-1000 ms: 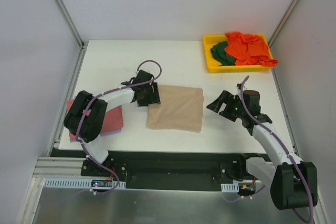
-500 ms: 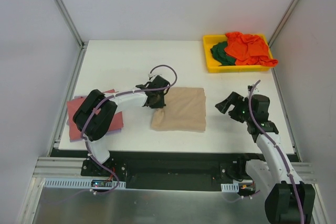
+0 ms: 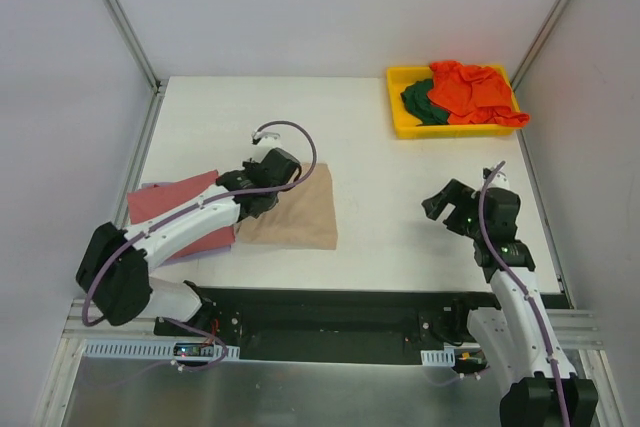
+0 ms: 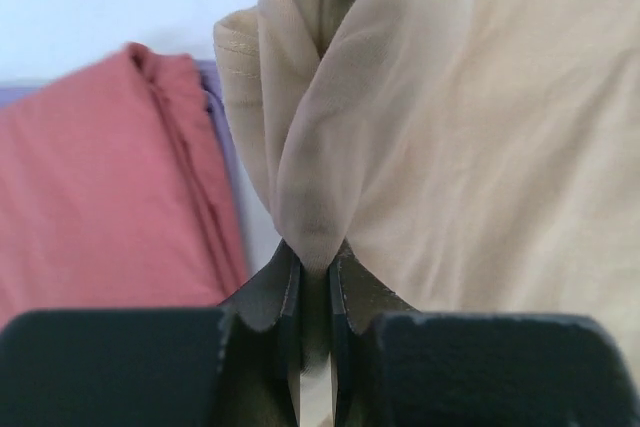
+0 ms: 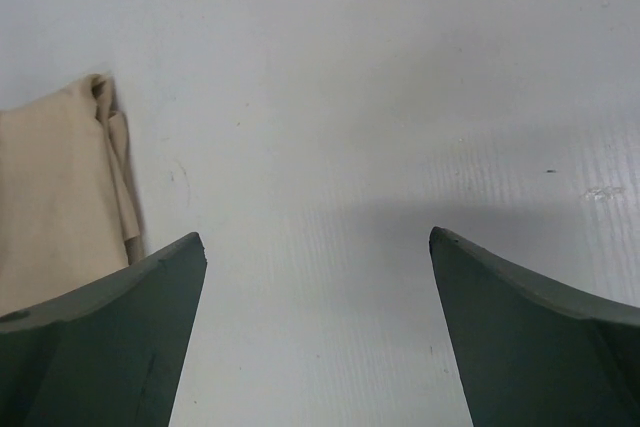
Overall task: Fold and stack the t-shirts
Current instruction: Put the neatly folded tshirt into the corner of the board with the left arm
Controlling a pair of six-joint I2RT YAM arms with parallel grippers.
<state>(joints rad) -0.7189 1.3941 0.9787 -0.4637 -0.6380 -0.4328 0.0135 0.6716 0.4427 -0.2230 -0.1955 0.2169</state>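
The folded tan t-shirt (image 3: 300, 213) lies left of the table's centre, and its left edge touches the dusty-red t-shirt (image 3: 172, 203). My left gripper (image 3: 258, 197) is shut on a pinched ridge of the tan t-shirt (image 4: 450, 147), with cloth squeezed between the jaws. The folded dusty-red t-shirt (image 4: 90, 187) rests on a lavender one (image 4: 214, 97), of which only an edge shows. My right gripper (image 3: 441, 205) hovers open over bare table to the right, nothing between its fingers (image 5: 110, 317). The tan t-shirt's right edge (image 5: 50, 197) shows at that view's left.
A yellow bin (image 3: 402, 125) at the back right holds crumpled orange-red t-shirts (image 3: 472, 89) and a dark green one (image 3: 416, 101). Grey side walls flank the white table (image 3: 380, 157). A black rail runs along the table's near edge.
My left gripper has shut on the tan t-shirt's left edge and dragged it left, up against the dusty-red t-shirt. The right arm has drawn back to the right, still open.
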